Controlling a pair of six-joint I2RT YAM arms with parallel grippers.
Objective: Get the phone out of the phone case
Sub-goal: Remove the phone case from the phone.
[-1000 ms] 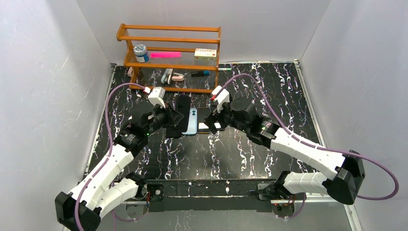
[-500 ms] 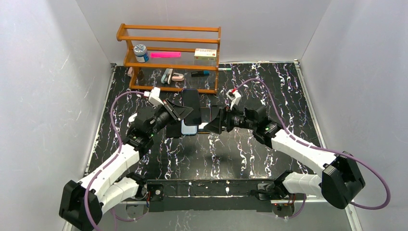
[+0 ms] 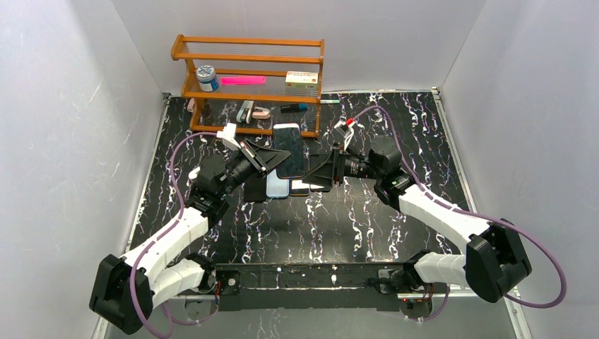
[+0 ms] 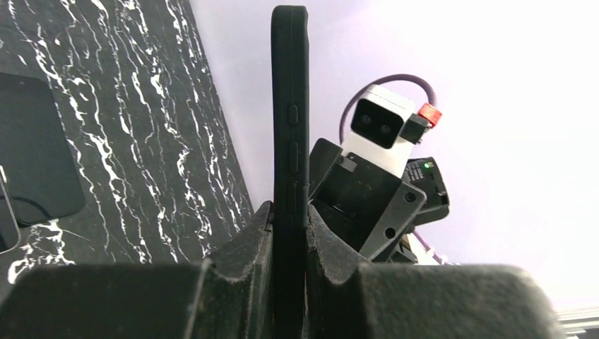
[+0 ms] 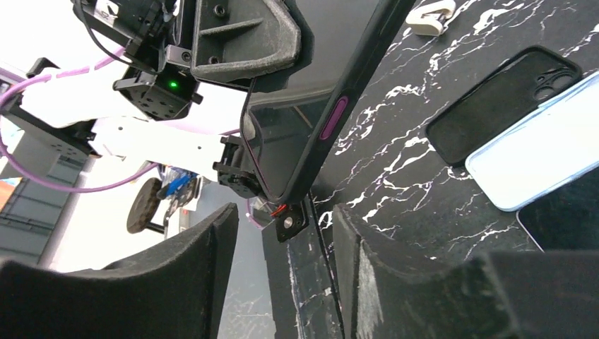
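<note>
My left gripper [image 3: 270,158] is shut on a phone in a black case [image 3: 289,150] and holds it raised above the table, screen up. In the left wrist view the case [image 4: 289,120] stands edge-on, clamped between my fingers [image 4: 289,220]. My right gripper [image 3: 319,171] is open and empty, just right of the phone and pointing at it. In the right wrist view the cased phone [image 5: 339,106] hangs ahead of the open right gripper [image 5: 284,244], apart from both fingers. The left gripper [image 5: 240,35] shows there at the top, still clamping the phone.
A light blue phone [image 3: 277,186] and another phone [image 3: 300,187] lie on the marble table [image 3: 353,219] under the grippers. An empty black case [image 5: 501,102] lies beside them. A wooden shelf [image 3: 247,78] with small items stands at the back.
My left gripper has lifted the cased phone off the table and carried it up and to the right. My right gripper has swung round to face it, jaws open.
</note>
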